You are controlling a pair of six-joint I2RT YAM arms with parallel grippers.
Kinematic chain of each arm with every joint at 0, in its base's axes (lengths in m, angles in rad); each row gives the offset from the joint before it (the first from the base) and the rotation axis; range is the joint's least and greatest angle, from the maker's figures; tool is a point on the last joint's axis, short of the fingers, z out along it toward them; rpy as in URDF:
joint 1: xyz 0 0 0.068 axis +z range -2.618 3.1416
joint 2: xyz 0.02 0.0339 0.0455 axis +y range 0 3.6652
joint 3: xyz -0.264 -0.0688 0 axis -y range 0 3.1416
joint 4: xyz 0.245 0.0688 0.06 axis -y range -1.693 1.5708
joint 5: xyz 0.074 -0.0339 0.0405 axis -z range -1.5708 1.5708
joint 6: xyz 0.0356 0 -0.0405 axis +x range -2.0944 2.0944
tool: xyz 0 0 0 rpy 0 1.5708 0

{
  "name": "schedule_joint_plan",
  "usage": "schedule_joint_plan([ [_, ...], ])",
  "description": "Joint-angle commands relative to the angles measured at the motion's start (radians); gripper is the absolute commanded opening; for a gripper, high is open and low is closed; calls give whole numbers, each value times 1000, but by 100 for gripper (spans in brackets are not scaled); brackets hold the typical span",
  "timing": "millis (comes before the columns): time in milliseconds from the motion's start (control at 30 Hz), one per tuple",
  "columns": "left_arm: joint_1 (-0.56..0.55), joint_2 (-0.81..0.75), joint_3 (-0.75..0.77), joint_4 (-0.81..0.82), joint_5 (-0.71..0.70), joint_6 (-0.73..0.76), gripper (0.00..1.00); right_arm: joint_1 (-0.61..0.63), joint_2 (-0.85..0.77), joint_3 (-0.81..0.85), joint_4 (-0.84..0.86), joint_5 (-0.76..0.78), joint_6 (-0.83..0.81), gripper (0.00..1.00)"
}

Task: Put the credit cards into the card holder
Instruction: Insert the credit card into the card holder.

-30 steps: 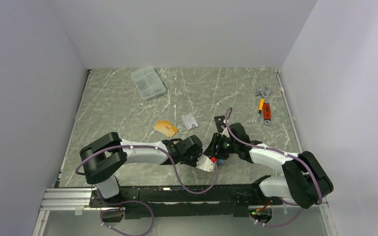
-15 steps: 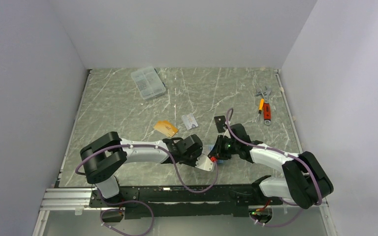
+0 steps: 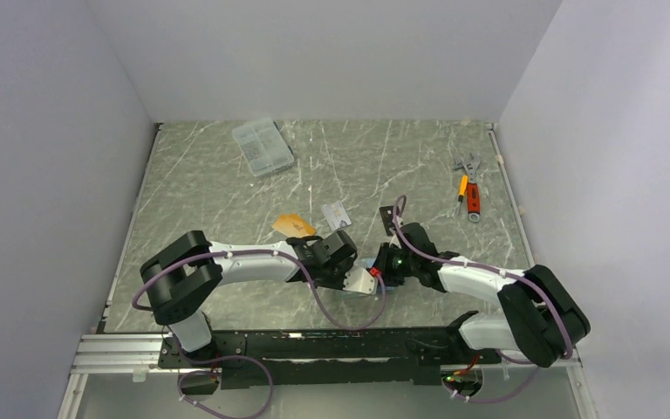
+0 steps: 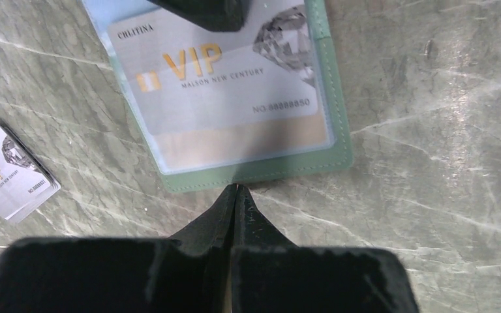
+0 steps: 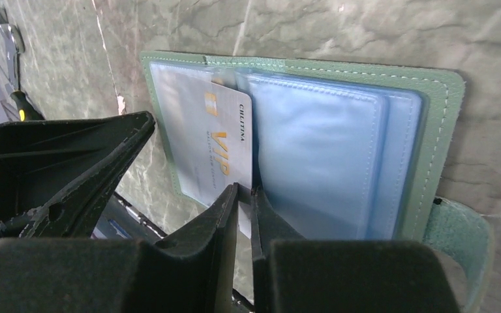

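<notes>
On the counter (image 3: 227, 175) we see the card holder (image 4: 261, 168) lying open between both arms, with a silver card (image 4: 222, 72) lying on its blue inside. An orange card (image 3: 294, 226) and a second silver card (image 4: 13, 171) lie apart from it. The right fingers (image 5: 229, 207) are clamped on the first silver card's edge. The left fingers (image 4: 227, 207) are together, their tips at the holder's rim.

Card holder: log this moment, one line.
card holder open | silver card partly sleeved | right gripper shut on silver card | left gripper shut

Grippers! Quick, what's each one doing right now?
Left gripper: shut, holding nothing, tips at the card holder edge.
Right gripper: closed on the silver VIP card in the holder.
</notes>
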Motion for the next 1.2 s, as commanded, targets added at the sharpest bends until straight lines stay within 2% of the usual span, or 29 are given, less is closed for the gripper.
schedule_joint_plan([
  [0, -2, 7, -2, 23, 16, -27, 4, 45, 43, 15, -1, 56, 25, 13],
  [133, -2, 7, -13, 29, 12, -20, 4, 62, 66, 33, 22, 54, 30, 16],
  [300, -1, 1, -25, 32, 2, -13, 4, 58, 45, 48, 2, 43, 26, 30],
  [367, 0, -5, -34, 35, 2, -12, 4, 39, 24, 53, -25, 51, 12, 32],
  [533, 0, -11, -53, 44, -6, -6, 4, 11, 23, 62, -42, 45, 4, 11],
  [733, 0, -5, -50, 34, -7, -7, 4, 10, 45, 78, -42, 50, 2, 10],
  [867, 0, -6, -46, 32, -7, -5, 4, 13, 54, 76, -20, 64, 16, 3],
  [1167, 0, -6, -43, 33, -8, -2, 3, 92, 92, 97, 44, 59, 81, 2],
])
